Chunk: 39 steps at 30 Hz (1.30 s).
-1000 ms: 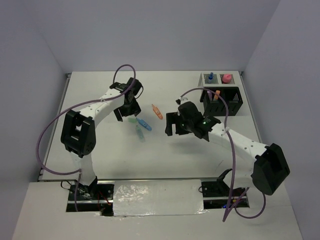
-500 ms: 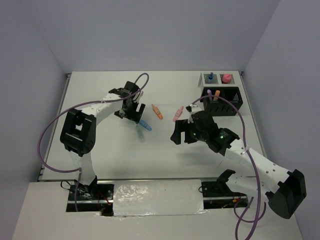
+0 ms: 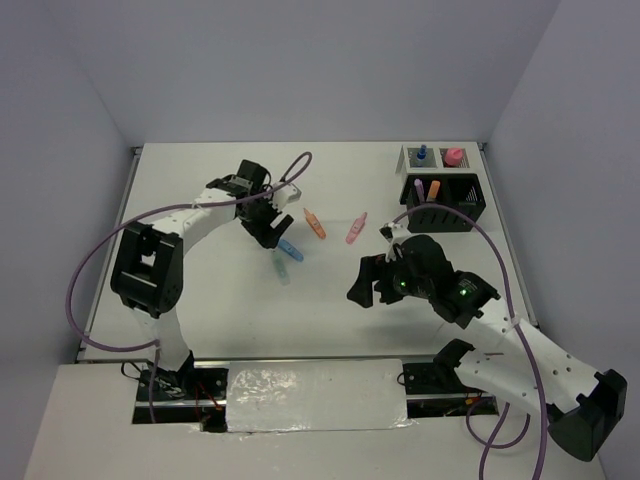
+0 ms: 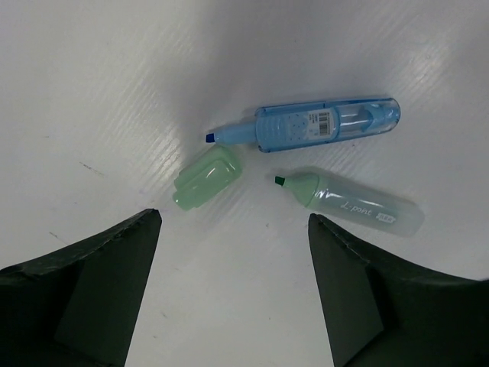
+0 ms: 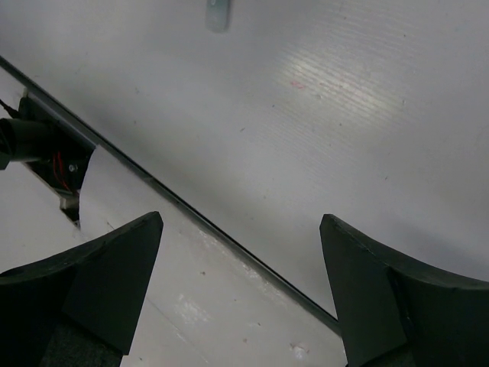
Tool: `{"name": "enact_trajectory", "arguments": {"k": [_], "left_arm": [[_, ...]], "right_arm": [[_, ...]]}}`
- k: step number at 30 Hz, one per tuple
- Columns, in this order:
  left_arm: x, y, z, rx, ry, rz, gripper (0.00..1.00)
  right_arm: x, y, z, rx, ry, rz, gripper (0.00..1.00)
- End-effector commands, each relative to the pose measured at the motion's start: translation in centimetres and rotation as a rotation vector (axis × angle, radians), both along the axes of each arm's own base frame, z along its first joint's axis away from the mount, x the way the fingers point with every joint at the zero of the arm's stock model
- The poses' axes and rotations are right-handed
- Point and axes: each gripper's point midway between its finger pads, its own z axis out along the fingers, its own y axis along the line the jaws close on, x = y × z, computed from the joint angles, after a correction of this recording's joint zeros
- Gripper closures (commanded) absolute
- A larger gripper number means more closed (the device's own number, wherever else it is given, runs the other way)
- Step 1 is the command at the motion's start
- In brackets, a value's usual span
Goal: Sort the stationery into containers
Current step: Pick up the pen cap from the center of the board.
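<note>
Green marker reads "L.point"; blue marker bears a barcode.

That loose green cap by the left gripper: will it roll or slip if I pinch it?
Probably won't roll: the green cap looks flattish and lies on a broad face. Its smooth, glossy plastic may slip out of a pinch. It is likely light and hollow, so a nudge should slide it.

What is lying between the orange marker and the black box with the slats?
A pink marker lies between the orange marker and the black slatted organiser. The top external view shows it.
</note>
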Motion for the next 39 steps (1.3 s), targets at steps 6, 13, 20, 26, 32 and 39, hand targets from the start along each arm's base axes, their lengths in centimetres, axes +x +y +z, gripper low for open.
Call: {"name": "enact_trajectory", "arguments": {"k": [6, 13, 20, 26, 32, 39], "left_arm": [[0.7, 0.0, 0.5, -0.090, 0.016, -0.120, 0.12], [0.7, -0.1, -1.5, -0.024, 0.011, -0.120, 0.12], [1.6, 0.1, -2.5, 0.000, 0.006, -0.105, 0.12], [1.7, 0.0, -4.0, 0.001, 0.045, -0.092, 0.13], [2.1, 0.1, -4.4, -0.003, 0.042, -0.085, 0.14], [2.9, 0.4, -4.4, 0.011, 0.039, -0.064, 0.17]], "right_arm": [[-1.0, -0.2, 0.5, -0.033, 0.000, 0.062, 0.09], [-1.2, -0.2, 0.3, -0.039, 0.007, 0.075, 0.09], [-1.6, 0.0, -0.2, -0.020, 0.034, 0.074, 0.09], [-1.5, 0.0, 0.1, -0.010, 0.037, 0.063, 0.09], [-1.4, 0.1, 0.0, -0.005, 0.043, 0.051, 0.09], [-1.0, 0.3, 0.2, -0.005, 0.037, 0.049, 0.09]]}}
